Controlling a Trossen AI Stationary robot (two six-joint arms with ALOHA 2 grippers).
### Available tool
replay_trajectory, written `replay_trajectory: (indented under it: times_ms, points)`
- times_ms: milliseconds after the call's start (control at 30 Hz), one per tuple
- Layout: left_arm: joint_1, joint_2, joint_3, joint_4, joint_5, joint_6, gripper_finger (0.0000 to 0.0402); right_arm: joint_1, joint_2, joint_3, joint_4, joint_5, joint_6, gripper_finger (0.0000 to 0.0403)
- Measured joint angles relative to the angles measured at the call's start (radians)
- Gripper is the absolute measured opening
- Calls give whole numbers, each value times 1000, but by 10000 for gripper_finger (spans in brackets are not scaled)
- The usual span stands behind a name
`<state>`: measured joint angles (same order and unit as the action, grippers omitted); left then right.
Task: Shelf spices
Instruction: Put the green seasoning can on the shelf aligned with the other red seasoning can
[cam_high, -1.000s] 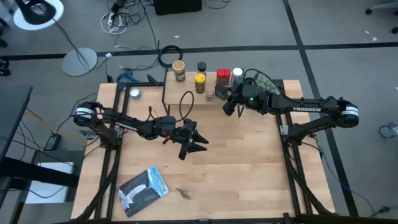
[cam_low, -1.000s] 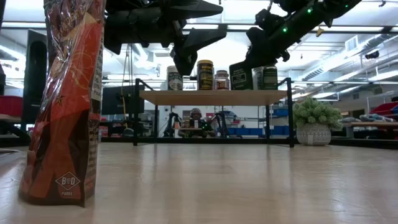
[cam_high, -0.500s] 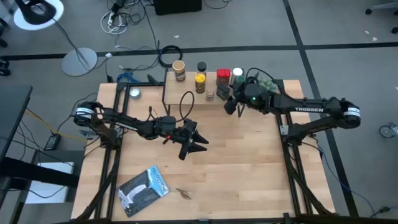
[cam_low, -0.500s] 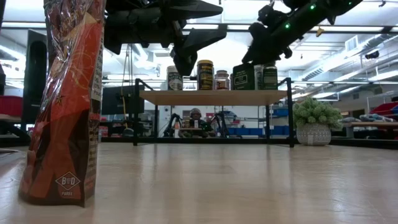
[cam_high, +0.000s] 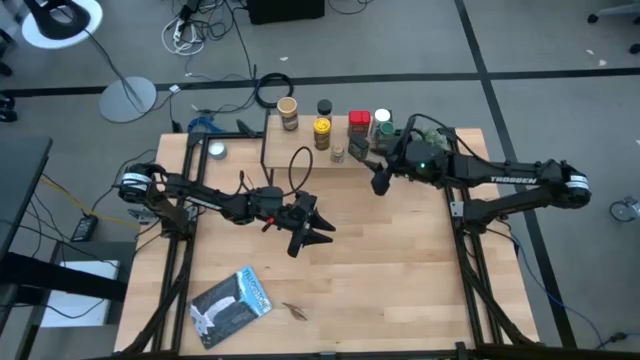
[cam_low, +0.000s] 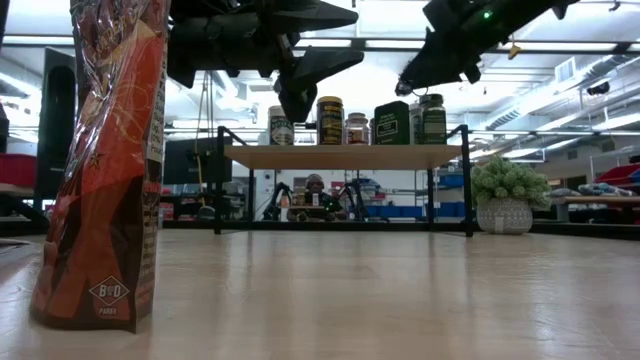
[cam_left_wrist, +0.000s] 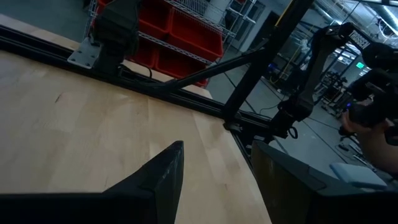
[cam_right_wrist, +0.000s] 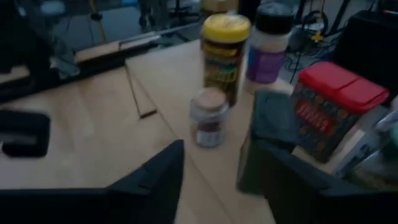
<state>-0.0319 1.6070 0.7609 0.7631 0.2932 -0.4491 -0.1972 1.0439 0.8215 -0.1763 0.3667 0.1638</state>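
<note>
**Right arm backs off the shelf, tin left standing**

The right gripper (cam_high: 380, 184) has pulled away from the shelf (cam_low: 345, 155), jaws parted and empty; a second ago it sat against the dark green tin (cam_low: 391, 123). That tin now stands free among the other spices (cam_high: 322, 131), so this placement looks done. The left gripper (cam_high: 312, 232) hovers mid-table, half open, holding nothing

Yellow-lidded jar (cam_right_wrist: 225, 46); red-lidded tin (cam_right_wrist: 336, 106); dark green tin (cam_low: 391, 123); light-wood shelf (cam_low: 340, 156); blue-white packet (cam_high: 231, 304)
</note>
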Motion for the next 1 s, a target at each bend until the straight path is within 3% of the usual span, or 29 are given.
replay_trajectory:
  times_ms: [267,567,1000]
  points:
    - [0,0,0,0,-11,10,193,71,10,-18,14,60,1,14]
    - [0,0,0,0,-45,28,193,22,153,-23,116,60,48,3]
    - [-2,0,0,-35,-45,27,193,-34,163,-23,145,143,26,1]
